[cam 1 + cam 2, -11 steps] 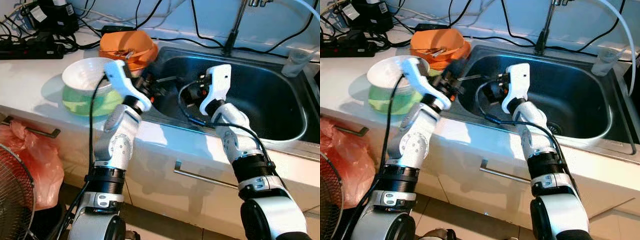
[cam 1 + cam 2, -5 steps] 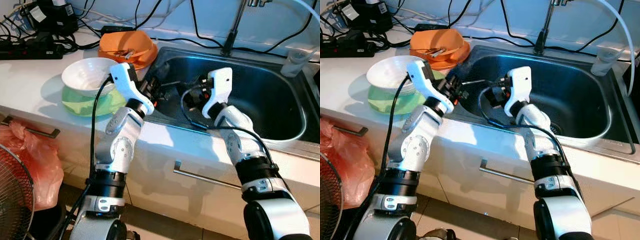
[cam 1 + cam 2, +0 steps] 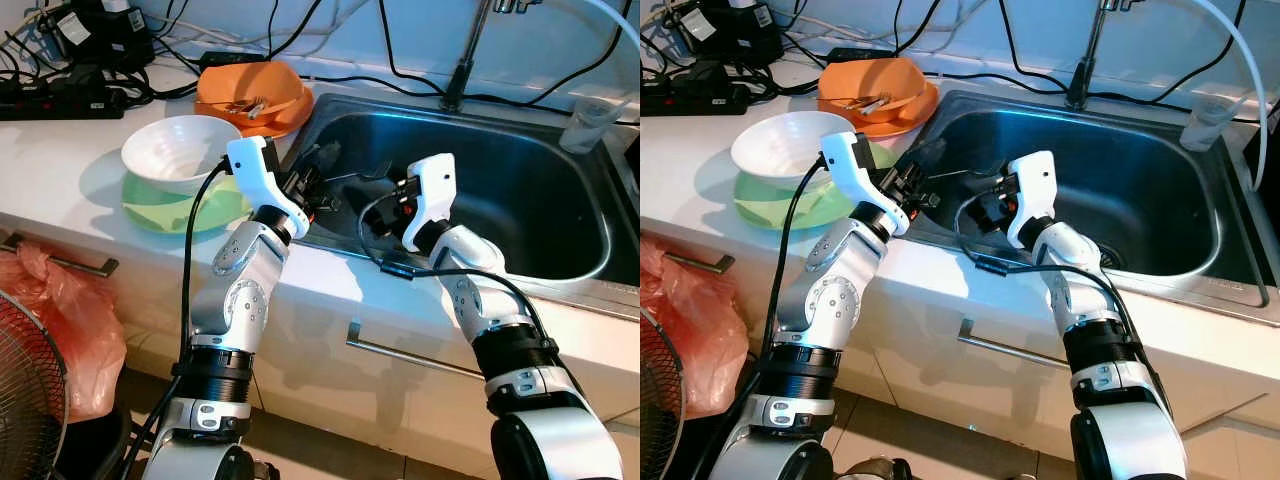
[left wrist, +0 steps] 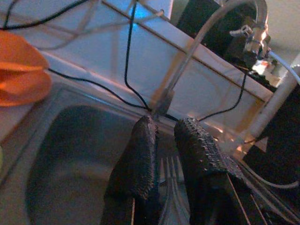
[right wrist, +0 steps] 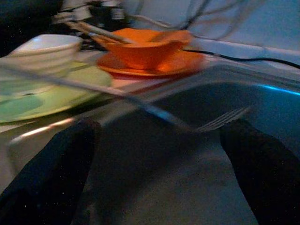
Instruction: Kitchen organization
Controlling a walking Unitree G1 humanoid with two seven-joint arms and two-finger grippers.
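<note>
A metal fork (image 3: 362, 175) is pinched in my left gripper (image 3: 322, 168), which is shut on its handle at the near left corner of the steel sink (image 3: 560, 270). The tines (image 4: 169, 173) show between the two black fingers (image 4: 140, 159) and point out over the basin. My right gripper (image 3: 383, 195) hangs in the sink facing the left one, open wide. Its fingers (image 5: 56, 173) stand far apart and the fork (image 5: 220, 121) crosses in front of them without touching.
A white bowl (image 3: 180, 150) sits on a green plate (image 3: 170, 215) on the counter left of the sink. Behind it an orange bowl (image 3: 250, 95) holds utensils. The faucet (image 3: 465, 60), a clear cup (image 3: 595, 120), cables and power strips (image 3: 60, 95) line the back.
My left gripper has carried the fork a little right and down over the sink corner. The right gripper has dropped lower in the basin, still open.
</note>
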